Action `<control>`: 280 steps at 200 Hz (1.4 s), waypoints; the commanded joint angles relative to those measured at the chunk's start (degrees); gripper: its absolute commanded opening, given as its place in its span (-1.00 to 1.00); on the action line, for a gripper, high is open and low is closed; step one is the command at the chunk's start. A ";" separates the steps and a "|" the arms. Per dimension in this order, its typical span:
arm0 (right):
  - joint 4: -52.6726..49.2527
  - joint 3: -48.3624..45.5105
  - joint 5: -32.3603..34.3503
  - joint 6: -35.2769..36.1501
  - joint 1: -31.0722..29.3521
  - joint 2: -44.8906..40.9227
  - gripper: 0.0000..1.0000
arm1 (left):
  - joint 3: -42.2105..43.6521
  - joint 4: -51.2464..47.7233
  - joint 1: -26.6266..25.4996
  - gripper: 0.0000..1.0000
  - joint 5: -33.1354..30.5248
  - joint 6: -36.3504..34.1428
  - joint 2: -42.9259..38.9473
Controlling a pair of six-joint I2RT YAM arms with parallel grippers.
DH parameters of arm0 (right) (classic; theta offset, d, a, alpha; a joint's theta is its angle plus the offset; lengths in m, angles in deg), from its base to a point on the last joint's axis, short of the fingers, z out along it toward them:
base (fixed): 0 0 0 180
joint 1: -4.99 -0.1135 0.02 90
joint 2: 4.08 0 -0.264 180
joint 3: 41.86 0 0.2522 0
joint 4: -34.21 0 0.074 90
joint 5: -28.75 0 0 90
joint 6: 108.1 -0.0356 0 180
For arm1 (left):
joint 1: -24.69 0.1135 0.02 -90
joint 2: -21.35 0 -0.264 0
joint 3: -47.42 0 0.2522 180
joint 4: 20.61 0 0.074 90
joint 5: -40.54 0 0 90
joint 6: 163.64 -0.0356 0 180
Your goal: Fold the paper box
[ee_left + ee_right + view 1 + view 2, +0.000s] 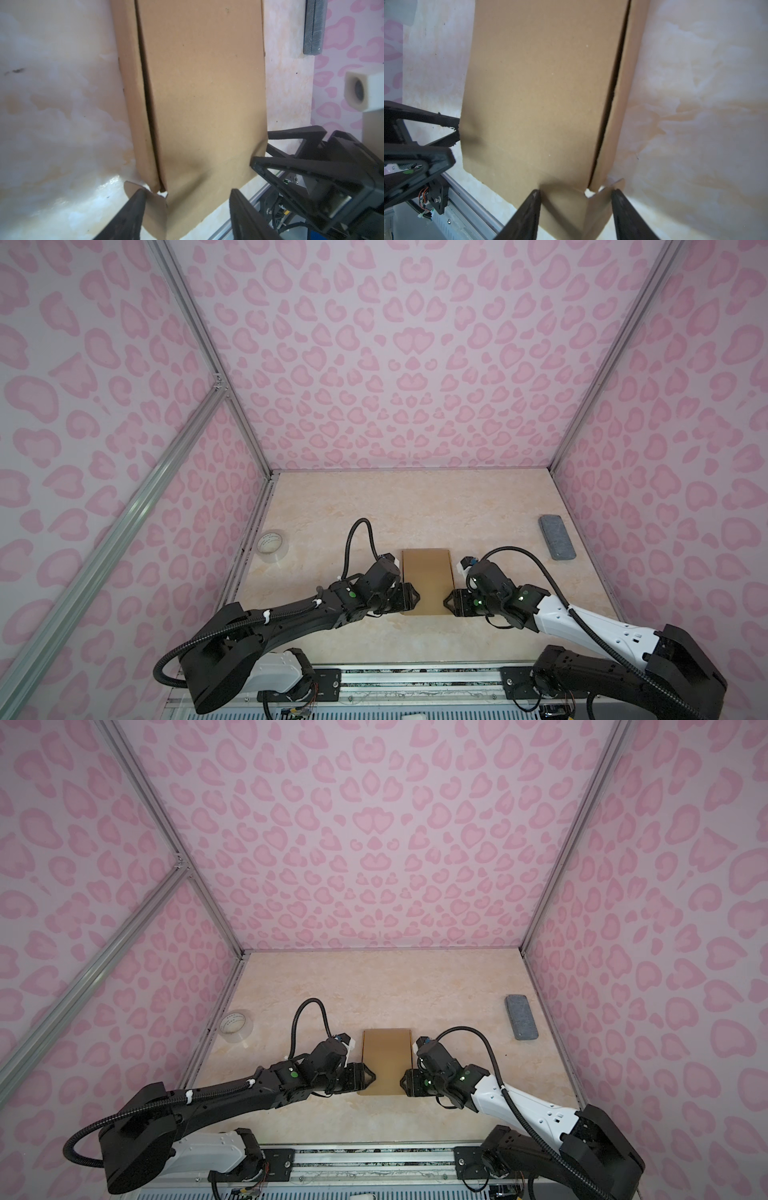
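Nearest of all, a metal rail runs along the near edge of the bench and carries the bases of both arms, which extend inward toward each other. Between them, close to the middle of that near edge, lies the paper box. It is plain brown cardboard, flat on the bench, with its long side running toward the far edge. Its lid is folded down. In the left wrist view a dark slit separates the lid from a narrow side wall, and the right wrist view shows a matching slit on the opposite side. The inside is hidden.

The left pincer is at the box's near-left corner, jaws partly apart with the corner between them. One finger touches a small rounded flap by the side wall and the other meets the lid's near edge, so it grips the box.

The right pincer grips the near-right corner. One finger presses on the lid, the other touches a small flap below the side wall, and the cardboard between them is bent into a fold. The lid is dented beside each pincer.

A clear tape roll stands by the bench's left edge, well apart from the box. A grey rectangular block lies near the right edge, farther back than the box and also well apart from it.
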 commanded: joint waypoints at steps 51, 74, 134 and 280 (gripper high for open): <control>2.02 0.30 -2.22 -0.95 0.14 0.45 0.11 | -0.35 2.71 -0.15 0.34 1.23 0.45 0.88; 1.75 0.22 -2.21 -0.86 0.33 0.33 0.09 | -0.35 2.89 -0.17 0.34 1.29 0.54 0.88; 1.92 -0.29 -1.96 -0.74 0.61 0.51 0.04 | -0.37 4.10 -0.17 0.33 1.67 0.91 1.29; 0.28 -0.22 1.12 0.65 0.78 0.26 -0.07 | -0.42 5.09 -0.09 0.24 1.35 0.77 1.49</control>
